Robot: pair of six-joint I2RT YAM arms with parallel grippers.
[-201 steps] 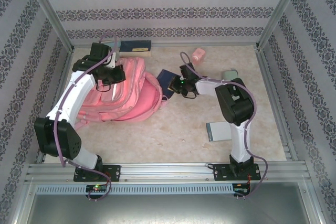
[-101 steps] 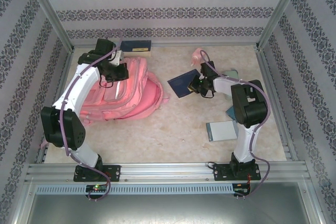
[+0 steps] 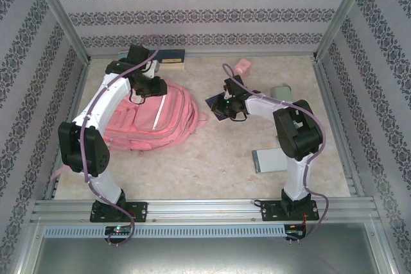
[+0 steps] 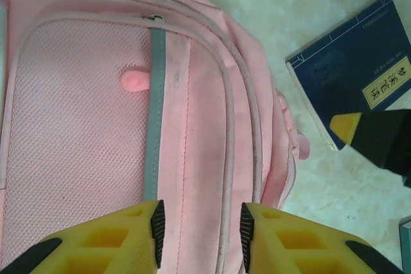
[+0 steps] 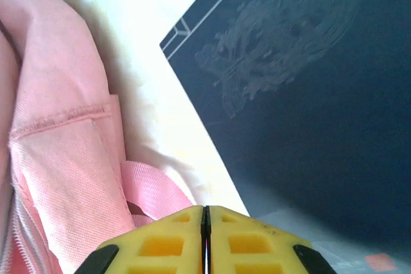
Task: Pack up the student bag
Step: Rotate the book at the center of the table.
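Top external view. One student bag [image 3: 154,120] lies flat on the table [image 3: 212,178], left of centre; we judge it soft, light and floppy, best gripped at a strap or zip edge. Left jaws apart above it; right jaws together beside the nearer of two blue books [image 3: 213,102]; one grey notebook [image 3: 270,160].

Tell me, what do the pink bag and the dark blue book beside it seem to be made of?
The student bag looks like soft, matte woven fabric: stitched seams, a mesh front panel and a grey webbing strip. The dark blue book seems to have a smooth, faintly shiny cover, card or coated cloth, I cannot tell which. It carries a pale emblem, pressed or printed.
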